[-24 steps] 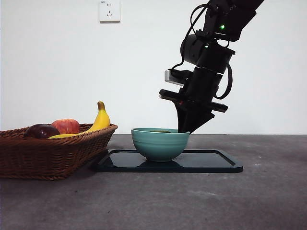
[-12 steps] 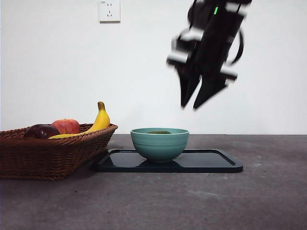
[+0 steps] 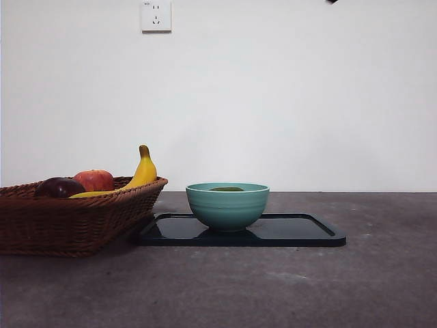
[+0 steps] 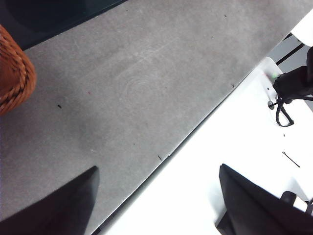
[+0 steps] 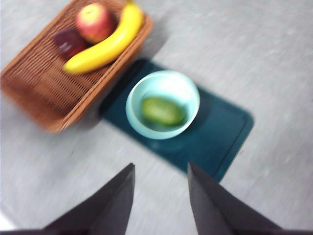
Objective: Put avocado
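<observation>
Green avocado (image 5: 163, 110) in teal bowl (image 5: 142, 93), tray (image 5: 230, 132)

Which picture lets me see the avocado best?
The right wrist view. It looks down from above, so the whole green avocado shows lying inside the teal bowl, though a bit blurry. The front view shows only a thin green sliver above the bowl's rim. The left wrist view shows no avocado.

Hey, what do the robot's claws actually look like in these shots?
Both are plain matte black. The left claw shows two broad, wedge-shaped jaws with no markings. The right claw has two flat jaws tapering to blunt tips. No cables or labels show on either.
</observation>
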